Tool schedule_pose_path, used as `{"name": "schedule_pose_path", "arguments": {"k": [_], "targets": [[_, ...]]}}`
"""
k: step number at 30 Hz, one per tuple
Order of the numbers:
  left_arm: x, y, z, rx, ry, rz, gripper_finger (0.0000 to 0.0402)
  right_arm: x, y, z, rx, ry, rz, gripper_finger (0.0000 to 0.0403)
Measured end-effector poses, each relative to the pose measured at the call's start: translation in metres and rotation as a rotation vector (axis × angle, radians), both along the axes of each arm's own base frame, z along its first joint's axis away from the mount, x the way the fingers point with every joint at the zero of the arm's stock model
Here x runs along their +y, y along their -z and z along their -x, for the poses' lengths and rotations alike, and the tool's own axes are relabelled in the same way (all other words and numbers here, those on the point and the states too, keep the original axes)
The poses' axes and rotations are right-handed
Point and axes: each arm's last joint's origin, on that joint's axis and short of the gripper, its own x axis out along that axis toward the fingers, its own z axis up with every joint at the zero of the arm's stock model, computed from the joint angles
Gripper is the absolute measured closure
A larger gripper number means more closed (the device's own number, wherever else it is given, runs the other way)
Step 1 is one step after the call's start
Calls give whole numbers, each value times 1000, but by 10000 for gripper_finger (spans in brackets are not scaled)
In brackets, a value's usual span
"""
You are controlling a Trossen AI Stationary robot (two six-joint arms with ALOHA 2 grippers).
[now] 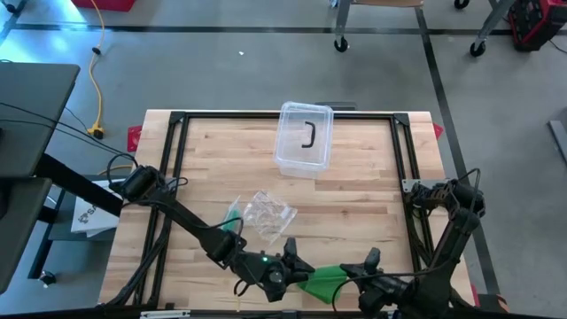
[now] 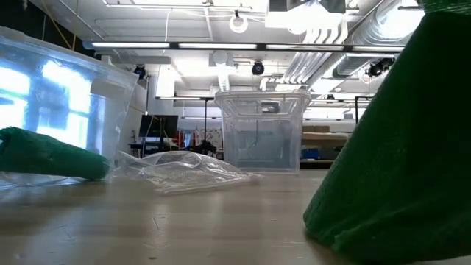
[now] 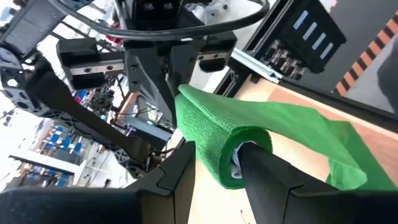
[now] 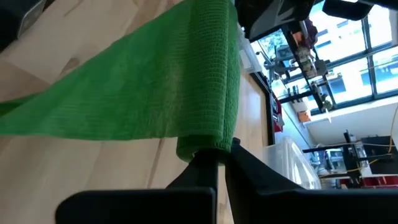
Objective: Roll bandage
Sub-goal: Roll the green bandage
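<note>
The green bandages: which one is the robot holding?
The green bandage at the table's near edge, held by the right gripper. The other green bandage lies untouched beside the crumpled plastic wrapper.

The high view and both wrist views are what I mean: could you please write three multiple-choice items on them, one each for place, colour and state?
1. Where is the clear bin?
A. far side of the table, middle
B. near left corner
C. under the right arm

2. What colour is the bandage?
A. white
B. green
C. red

3. How is the bandage held?
A. lying free
B. by one pincer
C. by both pincers

Key: 1 A, the high view shows it there. 2 B, green in every view. 3 B, the left pincer is part open at the rolled part and the right pincer pinches the end.
</note>
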Motion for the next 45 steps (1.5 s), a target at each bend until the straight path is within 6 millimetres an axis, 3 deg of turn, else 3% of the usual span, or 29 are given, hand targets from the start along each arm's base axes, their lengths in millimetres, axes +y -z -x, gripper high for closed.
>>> {"name": "schedule_pose_path", "arguments": {"k": [6, 16, 29, 36, 45], "targets": [[-3, -1, 3, -19, -76, -6, 295, 2, -1, -1, -15, -4, -10, 400], [-13, -6, 10, -74, -143, 46, 393, 4, -1, -2, -57, 11, -55, 400], [-19, -17, 16, -182, -259, 69, 398, 5, -3, -3, -110, 18, -54, 400], [-11, -16, 10, -176, -281, 107, 375, 5, -3, -3, -114, 18, -46, 400], [-8, -11, 6, -99, -148, 136, 263, 6, -3, -2, -111, 15, -49, 400]]}}
